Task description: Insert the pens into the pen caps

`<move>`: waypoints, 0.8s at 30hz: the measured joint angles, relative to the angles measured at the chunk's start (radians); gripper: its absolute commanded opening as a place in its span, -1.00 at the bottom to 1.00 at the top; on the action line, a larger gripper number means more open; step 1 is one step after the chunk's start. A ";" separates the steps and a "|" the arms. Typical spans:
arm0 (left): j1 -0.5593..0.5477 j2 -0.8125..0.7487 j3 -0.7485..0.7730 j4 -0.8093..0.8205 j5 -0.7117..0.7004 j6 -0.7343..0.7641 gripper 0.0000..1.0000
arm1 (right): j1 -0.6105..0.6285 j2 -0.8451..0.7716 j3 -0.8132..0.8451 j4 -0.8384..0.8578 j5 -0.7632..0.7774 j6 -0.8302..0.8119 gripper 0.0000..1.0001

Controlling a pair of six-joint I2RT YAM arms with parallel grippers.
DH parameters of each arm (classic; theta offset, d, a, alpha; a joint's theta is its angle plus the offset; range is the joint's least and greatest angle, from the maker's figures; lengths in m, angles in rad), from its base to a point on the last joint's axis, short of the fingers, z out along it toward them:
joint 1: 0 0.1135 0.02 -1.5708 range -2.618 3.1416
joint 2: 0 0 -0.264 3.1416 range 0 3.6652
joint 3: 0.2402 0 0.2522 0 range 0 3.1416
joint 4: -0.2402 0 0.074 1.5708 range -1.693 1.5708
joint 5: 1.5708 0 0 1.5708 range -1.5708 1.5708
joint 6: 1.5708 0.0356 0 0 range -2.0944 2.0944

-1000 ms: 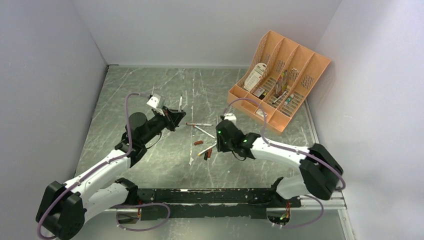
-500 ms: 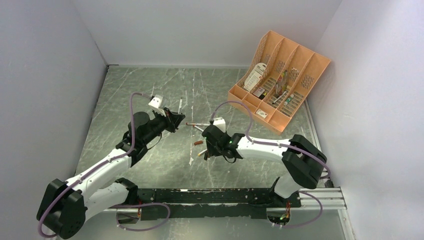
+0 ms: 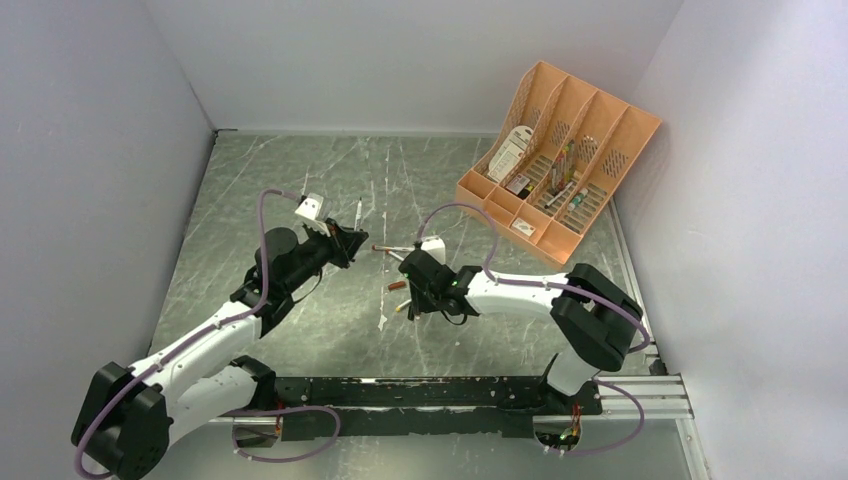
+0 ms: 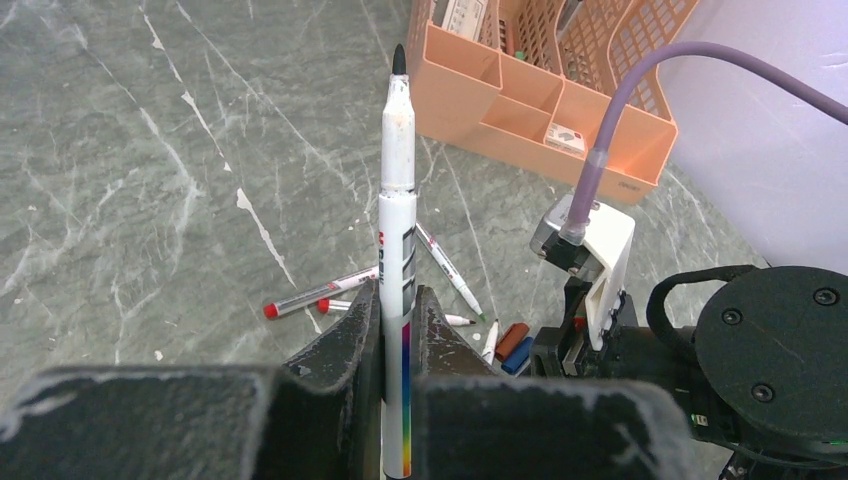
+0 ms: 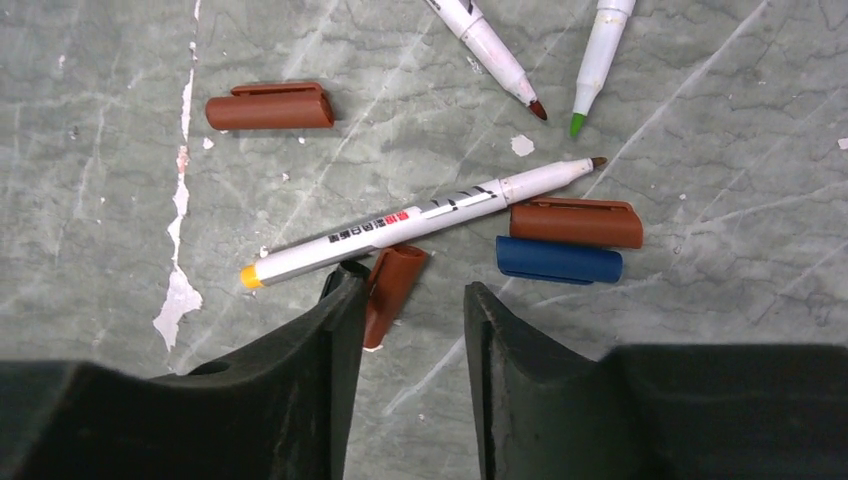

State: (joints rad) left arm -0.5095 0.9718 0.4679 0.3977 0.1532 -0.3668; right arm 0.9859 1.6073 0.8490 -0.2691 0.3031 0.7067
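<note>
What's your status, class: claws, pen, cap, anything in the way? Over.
Left claw shut on uncapped pen. Right claw open, low over brown cap. Loose pen crowding that cap.

Tabletop [image 5: 700, 330] smooth, marbled, chipped; caps [image 5: 270, 108] beyond right gripper [image 5: 412, 290] matt plastic; pen [image 4: 397, 250] in left gripper [image 4: 395, 300] glossy plastic.

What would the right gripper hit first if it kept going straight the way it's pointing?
Probably the reddish-brown cap lying between the right gripper's open fingers, with the yellow-ended pen just beyond. Depth is unclear.
</note>
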 measured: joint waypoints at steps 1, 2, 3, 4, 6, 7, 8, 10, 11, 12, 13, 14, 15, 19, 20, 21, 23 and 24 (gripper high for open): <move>0.000 -0.003 0.000 0.000 0.000 0.000 -0.77 | 0.000 0.000 0.002 0.001 0.000 0.000 -0.30; 0.000 -0.005 0.000 0.000 -0.001 0.000 -0.78 | 0.001 0.000 0.003 0.002 0.000 0.000 -0.32; 0.000 -0.006 0.000 0.000 -0.001 0.000 -0.79 | 0.002 0.000 0.003 0.002 0.000 0.000 -0.33; 0.000 -0.007 0.000 0.000 -0.001 0.000 -0.80 | 0.003 0.000 0.003 0.002 0.000 0.001 -0.33; 0.000 -0.007 0.000 0.000 -0.001 0.000 -0.81 | 0.004 0.001 0.003 0.003 -0.002 0.001 -0.29; 0.000 -0.007 0.000 0.000 -0.001 0.000 -0.82 | 0.005 0.002 0.003 0.003 -0.004 0.001 -0.25; 0.000 -0.007 0.000 0.000 -0.001 0.000 -0.82 | 0.005 0.004 0.003 0.005 -0.006 0.001 -0.21; 0.000 -0.007 0.000 0.000 -0.001 0.000 -0.83 | 0.005 0.013 0.003 0.012 -0.011 0.001 -0.18; 0.000 -0.008 0.000 -0.001 -0.001 0.000 -0.83 | 0.005 0.019 0.003 0.014 -0.014 0.001 -0.18; 0.000 -0.009 0.000 -0.001 -0.001 0.000 -0.83 | 0.005 0.023 0.003 0.016 -0.017 0.001 -0.18; 0.000 -0.010 0.000 -0.001 -0.001 0.000 -0.83 | 0.005 0.028 0.004 0.021 -0.019 0.000 -0.18; 0.000 -0.010 0.000 -0.001 -0.001 0.000 -0.83 | 0.005 0.028 0.005 0.024 -0.022 0.000 -0.21; 0.000 -0.010 0.000 -0.001 -0.001 0.000 -0.83 | 0.005 0.030 0.005 0.027 -0.024 0.000 -0.26; 0.000 -0.010 0.000 -0.002 -0.001 -0.002 -0.83 | 0.005 0.037 0.008 0.034 -0.024 -0.004 -0.54; 0.000 -0.010 0.000 -0.002 -0.001 -0.003 -0.84 | 0.005 0.038 0.008 0.034 -0.024 -0.005 -0.64; 0.000 -0.010 0.000 -0.002 -0.001 -0.004 -0.84 | 0.005 0.039 0.008 0.035 -0.024 -0.006 -0.77; 0.000 -0.010 0.000 -0.002 -0.001 -0.005 -0.86 | 0.005 0.039 0.008 0.035 -0.023 -0.006 -1.00; 0.000 -0.010 0.000 -0.002 -0.001 -0.005 -0.86 | 0.005 0.039 0.008 0.037 -0.024 -0.008 -1.00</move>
State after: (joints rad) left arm -0.5095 0.9615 0.4679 0.3954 0.1520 -0.3717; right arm 0.9905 1.6459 0.8574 -0.2321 0.2794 0.6991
